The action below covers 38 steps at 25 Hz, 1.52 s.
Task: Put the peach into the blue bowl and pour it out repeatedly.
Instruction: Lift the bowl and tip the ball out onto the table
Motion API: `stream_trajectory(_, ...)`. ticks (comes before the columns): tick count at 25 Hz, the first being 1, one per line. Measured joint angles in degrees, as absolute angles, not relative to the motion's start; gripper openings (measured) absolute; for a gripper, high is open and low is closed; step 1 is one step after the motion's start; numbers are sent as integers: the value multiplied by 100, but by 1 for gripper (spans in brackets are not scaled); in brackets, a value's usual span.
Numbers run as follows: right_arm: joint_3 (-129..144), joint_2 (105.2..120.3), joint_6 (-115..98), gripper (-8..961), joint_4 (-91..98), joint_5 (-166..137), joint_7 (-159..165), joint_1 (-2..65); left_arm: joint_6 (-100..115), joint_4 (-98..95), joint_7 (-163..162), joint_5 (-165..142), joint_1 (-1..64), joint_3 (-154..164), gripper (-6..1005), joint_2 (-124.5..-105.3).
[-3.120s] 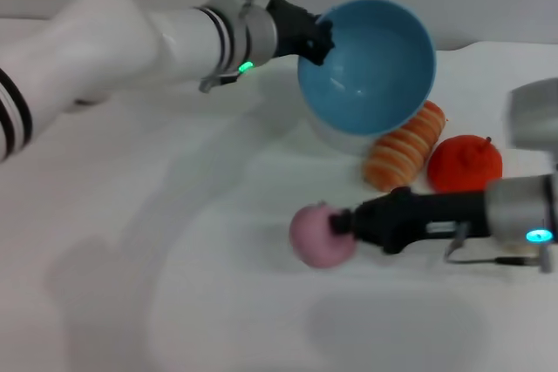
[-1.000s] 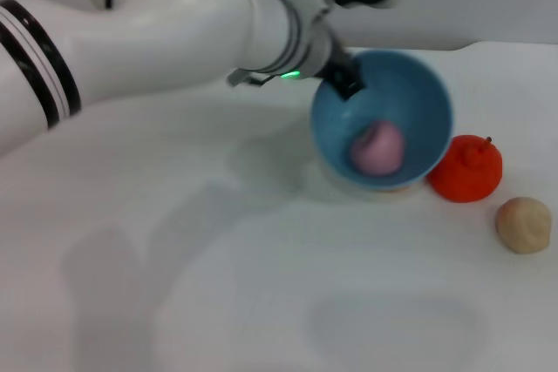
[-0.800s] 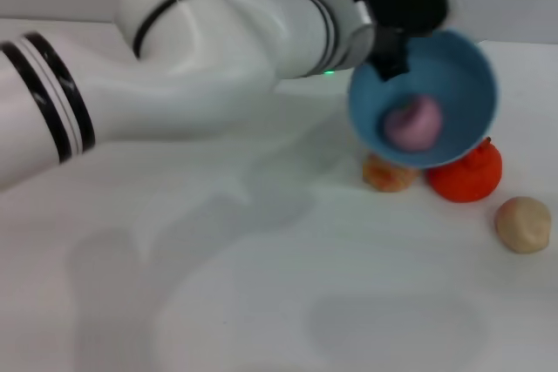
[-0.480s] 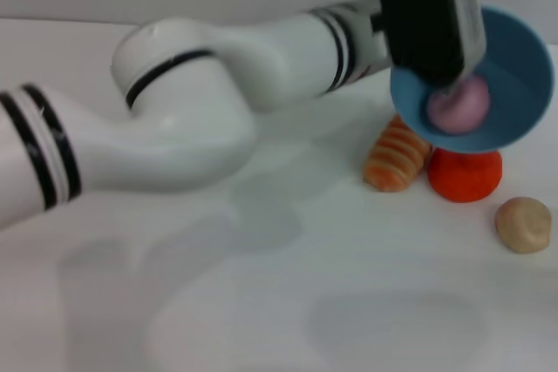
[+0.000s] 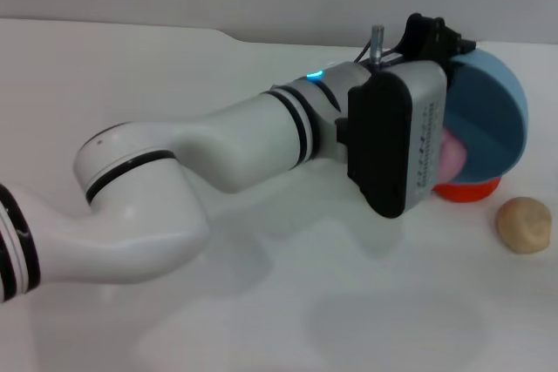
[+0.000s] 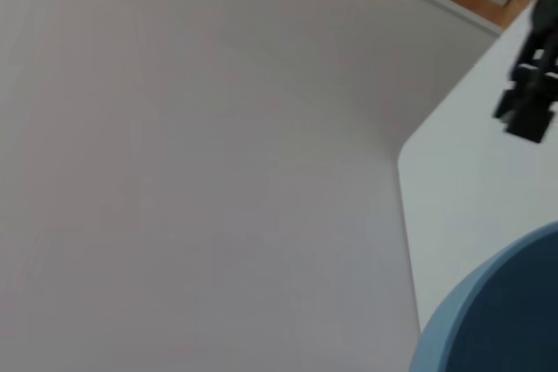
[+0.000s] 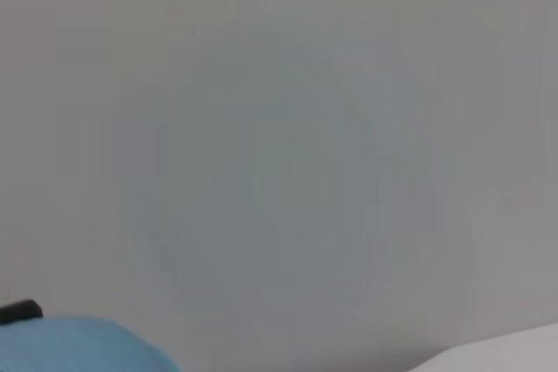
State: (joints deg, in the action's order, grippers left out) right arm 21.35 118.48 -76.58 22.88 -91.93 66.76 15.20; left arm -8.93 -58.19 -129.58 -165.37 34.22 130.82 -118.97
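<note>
Change: since half a second ago the left arm rolls further; bowl tips from open-upward to nearly on its side, hiding the striped item.
Left gripper (image 5: 433, 38): at the bowl's upper rim, pinching it.
Bowl (image 5: 488, 119): held off the table (image 5: 261, 302), mouth turned sideways.
Peach (image 5: 451, 161): pink sliver at the bowl's lower lip, mostly behind the wrist.
Orange-red fruit (image 5: 466, 189): under the bowl.
Beige ball (image 5: 524, 225): near, apart.
Right gripper: not seen in head view.
</note>
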Motion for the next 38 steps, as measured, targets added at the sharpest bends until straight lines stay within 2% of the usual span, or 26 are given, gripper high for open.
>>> stream_trajectory(32,2171,11848,-7601,657,2233,-9263,6670,1635,-1973,-5486,-11837,-16445,3086,13180,0,-11909)
stream_trajectory(38,2193,11848,-7638,656,2232,-9266,6687,1652,-1969,-5466,-11893,-15415,3125,13026,-1,-11909)
